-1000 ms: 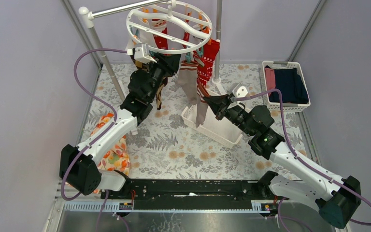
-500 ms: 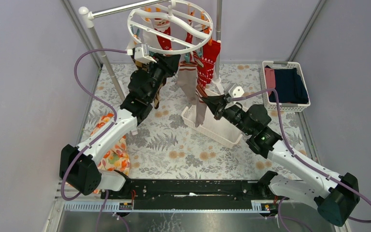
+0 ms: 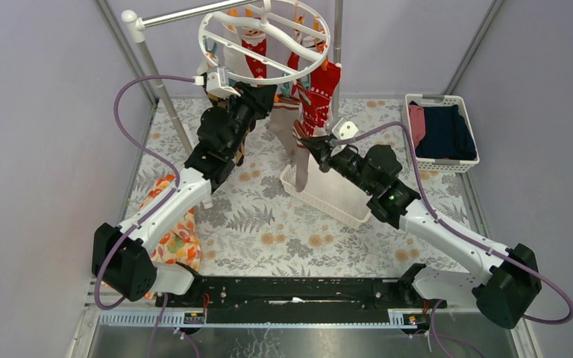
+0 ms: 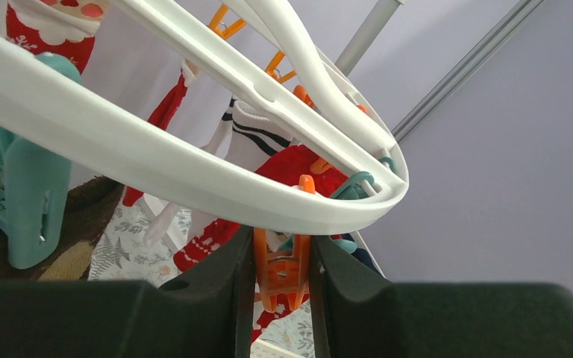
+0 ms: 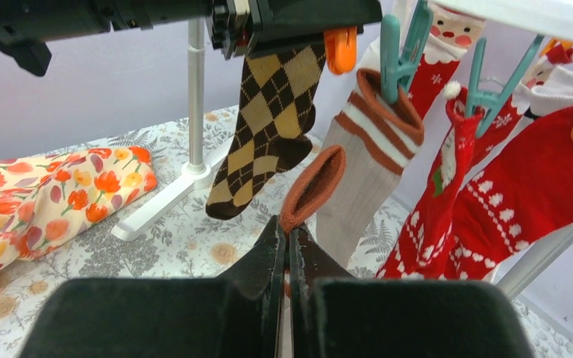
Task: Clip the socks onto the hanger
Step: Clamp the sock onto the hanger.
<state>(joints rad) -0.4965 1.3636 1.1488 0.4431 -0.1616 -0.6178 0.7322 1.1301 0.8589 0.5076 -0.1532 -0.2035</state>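
Note:
The white hanger ring (image 3: 283, 73) hangs at the back, with several socks clipped to it: red Christmas socks (image 3: 321, 93), an argyle sock (image 5: 268, 127) and a taupe sock with a striped cuff (image 5: 365, 164) on a teal clip. My left gripper (image 3: 265, 93) is just under the ring's rim (image 4: 194, 171), shut on a dangling orange clip (image 4: 282, 272). My right gripper (image 3: 304, 140) is shut on the orange cuff (image 5: 313, 183) of a second taupe sock (image 3: 299, 160). It holds that sock up below the ring, beside the hung socks.
A white slatted basket (image 3: 328, 198) lies on the floral table under the right gripper. A second basket (image 3: 459, 164) with navy and pink clothes is at the back right. An orange floral cloth (image 3: 171, 224) lies at the left. A grey pole (image 3: 157, 82) and a stand pole (image 3: 337, 60) flank the hanger.
My right gripper has moved left with the taupe sock, closer to the hanger. The ring has shifted slightly. The left gripper has stayed on the orange clip.

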